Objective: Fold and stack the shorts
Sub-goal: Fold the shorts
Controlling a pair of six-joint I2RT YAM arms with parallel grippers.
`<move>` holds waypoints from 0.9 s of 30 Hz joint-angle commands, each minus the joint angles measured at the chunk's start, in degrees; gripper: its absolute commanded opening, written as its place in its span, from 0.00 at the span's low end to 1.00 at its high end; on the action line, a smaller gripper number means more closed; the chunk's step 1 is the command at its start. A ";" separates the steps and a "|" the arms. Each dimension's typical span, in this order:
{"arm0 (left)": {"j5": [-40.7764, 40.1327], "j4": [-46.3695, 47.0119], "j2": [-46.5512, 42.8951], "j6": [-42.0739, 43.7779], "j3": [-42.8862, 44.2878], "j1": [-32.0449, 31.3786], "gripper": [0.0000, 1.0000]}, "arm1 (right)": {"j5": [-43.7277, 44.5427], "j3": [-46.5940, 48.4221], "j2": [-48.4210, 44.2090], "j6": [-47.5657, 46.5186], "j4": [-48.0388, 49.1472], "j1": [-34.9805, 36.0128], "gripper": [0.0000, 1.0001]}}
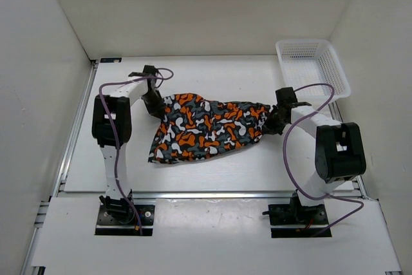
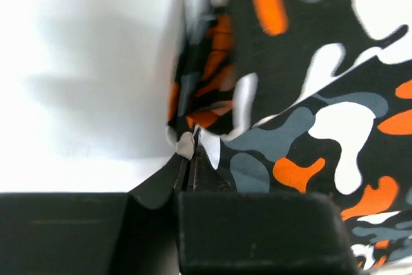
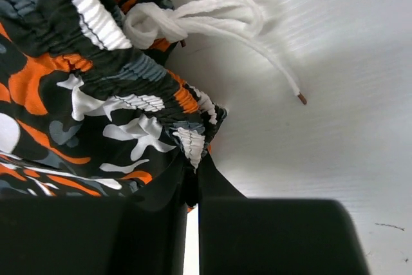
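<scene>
Shorts: they lie on the bench between your two arms, stretched sideways, with the waistband to your right and the leg end sagging towards you on the left.
Left fingers: pinched together on a thin fold at the leg end, probably so that corner can be carried over.
Right fingers: clamped on the gathered waistband edge, just beside the white drawstring; this grip anchors the other end and pulls the cloth taut.
Step, as I judge it: you hold both ends, ready for a fold.
Basket: in the far right corner, apart from the shorts.
</scene>
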 commanded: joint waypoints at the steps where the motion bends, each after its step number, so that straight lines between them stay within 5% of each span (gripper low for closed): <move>1: -3.35 -2.99 2.54 3.04 9.91 -0.21 0.10 | 4.30 -1.67 -4.05 1.49 -0.71 0.11 0.00; 2: -4.15 -4.40 3.06 3.57 12.11 -0.21 0.15 | 5.00 -2.46 -5.80 2.10 -1.58 0.11 0.03; 4: -5.29 -8.01 2.37 4.63 16.00 -0.21 0.57 | 5.01 -3.51 -7.74 2.11 -1.59 0.11 0.37; 5: -6.52 -8.02 0.97 5.33 16.00 -0.21 0.92 | 5.62 -3.52 -9.40 2.11 -2.11 0.63 0.53; 6: -7.23 -8.71 -2.87 5.33 16.00 0.40 1.00 | 5.62 -3.52 -10.12 1.50 -2.11 0.63 0.67; 7: -7.23 -8.72 -5.08 5.33 13.74 0.40 1.00 | 6.41 -3.52 -10.73 1.49 -3.59 1.33 0.80; 8: -7.76 -8.72 -7.54 5.33 12.15 1.27 1.00 | 6.41 -3.00 -11.26 0.88 -4.13 1.86 0.83; 13: -0.14 -6.53 -25.27 6.99 -6.61 4.53 0.72 | 7.73 -2.47 -15.21 0.35 -6.59 2.48 0.84; 16: 7.52 -4.15 -31.19 7.53 -19.18 5.15 0.74 | 8.35 -2.46 -16.97 -0.17 -7.21 3.09 0.84; 19: 8.67 -1.26 -32.53 6.31 -26.08 4.01 1.00 | 7.83 -2.46 -17.51 -0.18 -7.74 3.62 0.84; 24: 9.73 3.05 -30.42 4.37 -31.20 4.01 0.99 | 7.29 -1.24 -15.67 -0.18 -7.21 3.62 0.78; 27: 9.73 4.46 -27.96 4.37 -31.20 4.01 0.84 | 6.77 0.08 -12.60 -0.70 -6.60 3.62 0.72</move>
